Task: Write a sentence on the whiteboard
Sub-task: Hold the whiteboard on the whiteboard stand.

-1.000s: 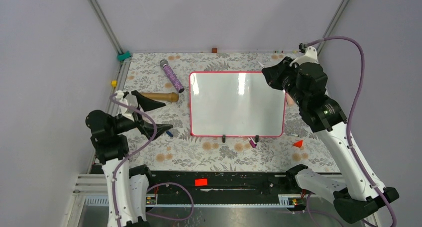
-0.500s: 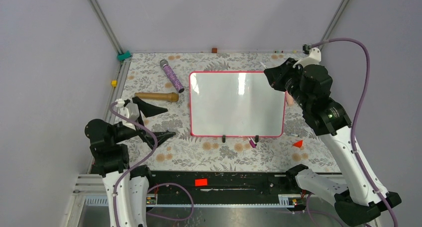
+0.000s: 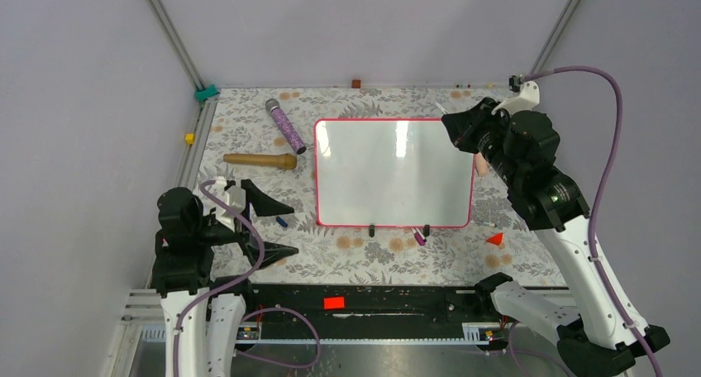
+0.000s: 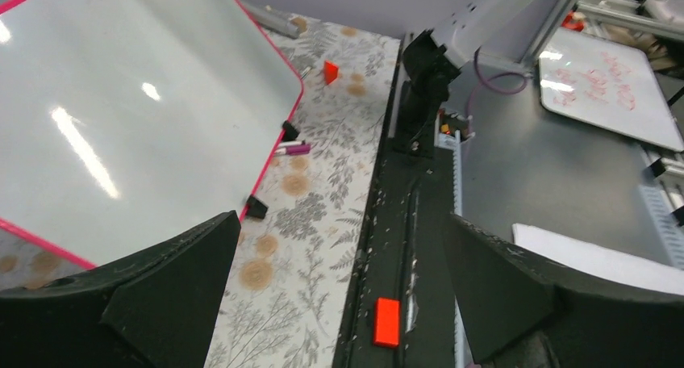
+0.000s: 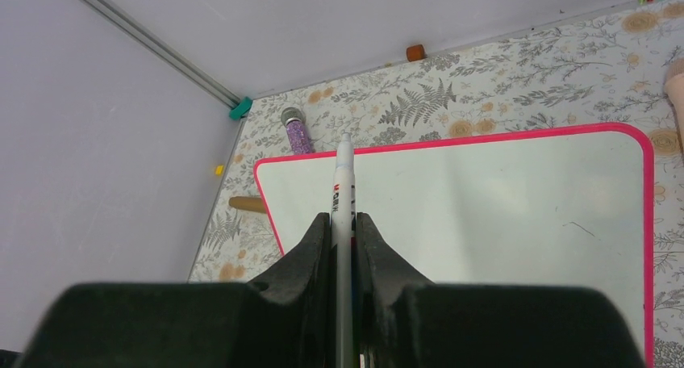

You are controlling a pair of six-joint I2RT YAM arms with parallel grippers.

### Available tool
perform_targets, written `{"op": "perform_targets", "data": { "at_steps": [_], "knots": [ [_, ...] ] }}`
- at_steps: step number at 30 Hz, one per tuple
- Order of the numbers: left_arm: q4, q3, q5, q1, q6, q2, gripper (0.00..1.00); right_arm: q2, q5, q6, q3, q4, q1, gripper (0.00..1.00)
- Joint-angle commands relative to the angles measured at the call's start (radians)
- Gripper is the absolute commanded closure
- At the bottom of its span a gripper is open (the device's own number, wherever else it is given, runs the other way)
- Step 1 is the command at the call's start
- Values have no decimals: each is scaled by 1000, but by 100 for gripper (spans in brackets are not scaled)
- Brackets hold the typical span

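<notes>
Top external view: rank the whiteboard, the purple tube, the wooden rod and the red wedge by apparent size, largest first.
1. whiteboard, by far largest.
2-3. wooden rod and purple tube: too alike to rank; rod slightly longer, tube thicker.
4. red wedge, smallest.

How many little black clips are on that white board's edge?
2 clips, both on the whiteboard's near edge: one left of its middle, one right of it beside a pink marker. The covered far right corner may hide more.
</notes>
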Motion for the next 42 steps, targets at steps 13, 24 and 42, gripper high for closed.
{"op": "perform_targets", "data": {
  "at_steps": [13,24,42],
  "knots": [
    [-550,253,-229,-39,425,-29,1,-36,32,-24,34,4,10,100],
    [-521,242,-177,-40,392,32,1,-40,35,-18,13,17,10,100],
    [-420,81,-9,-46,479,-68,1,-52,36,-34,0,18,10,100]
  ]
}}
